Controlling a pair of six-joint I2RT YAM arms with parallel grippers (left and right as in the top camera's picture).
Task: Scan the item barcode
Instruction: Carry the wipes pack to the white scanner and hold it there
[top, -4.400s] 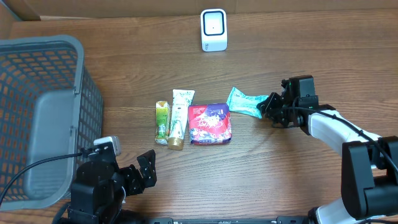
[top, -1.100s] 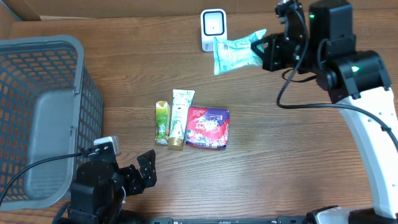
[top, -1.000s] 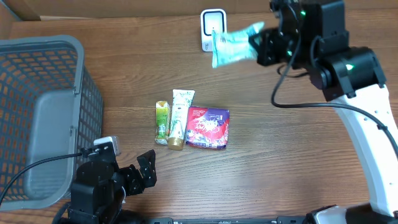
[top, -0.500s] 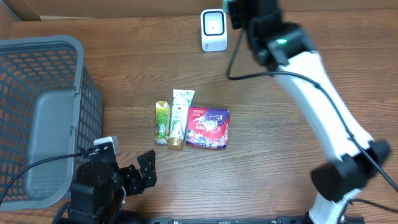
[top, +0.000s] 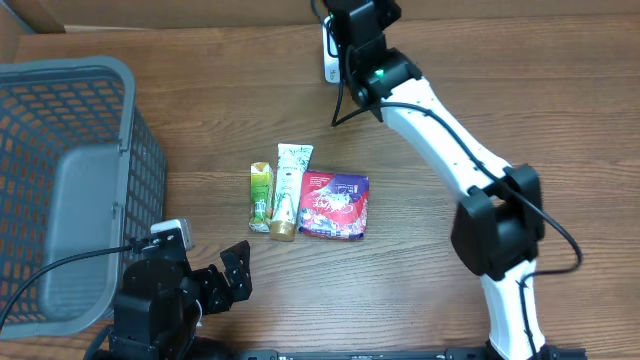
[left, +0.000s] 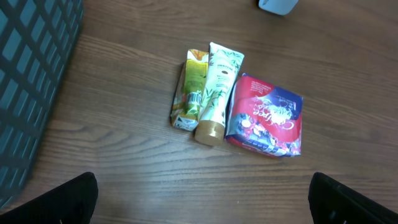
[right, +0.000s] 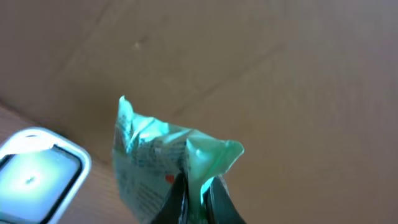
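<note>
The right gripper (right: 196, 188), clamped on the crimped edge of a teal packet (right: 152, 163), presents it just beside the scanner (right: 37, 169); next, its barcode likely needs turning toward the scanner's lit window.

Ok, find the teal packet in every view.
Overhead: not visible.
Left wrist: not in it.
Right wrist: the packet sits low centre, pinched in the right pincer.
Shared landmark: the scanner, top centre overhead, at the top edge in left wrist, lower left in right wrist.
</note>
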